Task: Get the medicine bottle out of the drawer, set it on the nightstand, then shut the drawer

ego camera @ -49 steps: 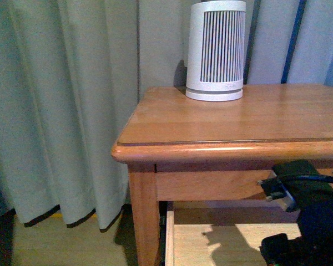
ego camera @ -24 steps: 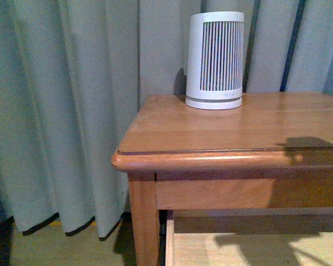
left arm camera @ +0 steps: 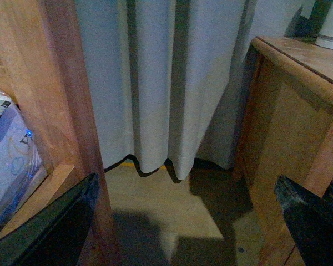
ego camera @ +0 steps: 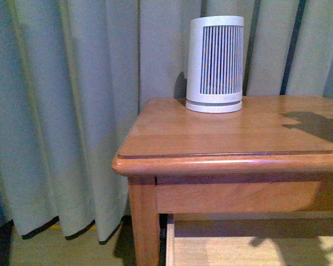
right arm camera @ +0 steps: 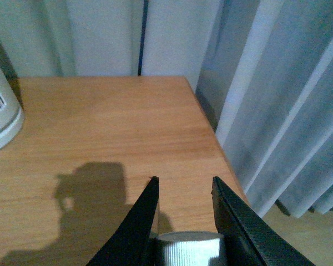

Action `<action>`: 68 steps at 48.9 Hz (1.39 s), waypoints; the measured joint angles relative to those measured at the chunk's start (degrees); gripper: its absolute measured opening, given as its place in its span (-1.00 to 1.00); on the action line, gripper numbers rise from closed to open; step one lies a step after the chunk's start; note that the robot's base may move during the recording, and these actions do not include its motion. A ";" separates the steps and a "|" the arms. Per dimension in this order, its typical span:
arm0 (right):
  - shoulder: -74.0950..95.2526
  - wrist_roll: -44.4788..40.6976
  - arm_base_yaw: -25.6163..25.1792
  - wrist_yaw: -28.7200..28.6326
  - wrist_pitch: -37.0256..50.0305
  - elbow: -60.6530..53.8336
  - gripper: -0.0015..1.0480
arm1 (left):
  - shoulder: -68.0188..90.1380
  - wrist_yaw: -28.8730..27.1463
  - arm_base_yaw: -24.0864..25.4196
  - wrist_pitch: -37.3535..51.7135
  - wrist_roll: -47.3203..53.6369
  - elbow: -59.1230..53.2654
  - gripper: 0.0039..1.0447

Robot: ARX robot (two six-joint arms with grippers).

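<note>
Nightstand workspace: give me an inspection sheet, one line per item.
Surface: nightstand top, glossy wood, shadow at its right.
Job's things: medicine bottle, ribbed cap showing in the right gripper, over the top; drawer open below.
Clutter: white slatted cylinder at the top's back edge.
Grippers: right jaws shut on the bottle; left gripper jaws wide open, empty, beside the nightstand.
Cables: nothing seen.
Surroundings: curtain behind; other wooden furniture near the left arm.

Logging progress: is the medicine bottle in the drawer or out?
Out. The medicine bottle, ribbed cap showing, sits clamped in the right pincer over the nightstand top.
</note>
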 joint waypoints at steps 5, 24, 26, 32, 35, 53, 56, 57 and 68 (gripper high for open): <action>3.54 1.73 -0.13 0.00 -1.66 1.81 -0.50 | 0.00 0.00 0.00 0.00 0.00 0.00 0.88; 10.71 5.05 -0.20 -1.01 0.98 2.19 -0.29 | 0.00 0.00 0.00 0.00 0.00 0.00 0.88; 10.71 5.03 -0.04 -1.22 1.73 2.19 -0.16 | 0.00 0.00 0.00 0.00 0.00 0.00 0.88; 10.03 5.14 0.09 -1.75 4.17 1.97 0.13 | 0.00 0.00 0.00 0.00 0.00 0.00 0.88; 8.87 5.05 0.20 -1.88 6.01 1.11 0.29 | 0.00 0.00 0.00 0.00 0.00 0.00 0.88; -17.03 8.39 -1.66 -0.66 4.90 -13.03 0.87 | 0.00 0.00 0.00 0.00 0.00 0.00 0.88; -23.80 9.90 -3.26 -1.55 0.96 -17.14 0.87 | 0.00 0.00 0.00 0.00 0.00 0.00 0.88; -26.05 10.34 -3.76 -2.03 -0.35 -18.62 0.87 | 0.00 0.00 0.00 0.00 0.00 0.00 0.88; -48.98 12.37 -5.60 -10.43 -14.80 -33.99 0.87 | 0.00 0.00 0.00 0.00 0.00 0.00 0.88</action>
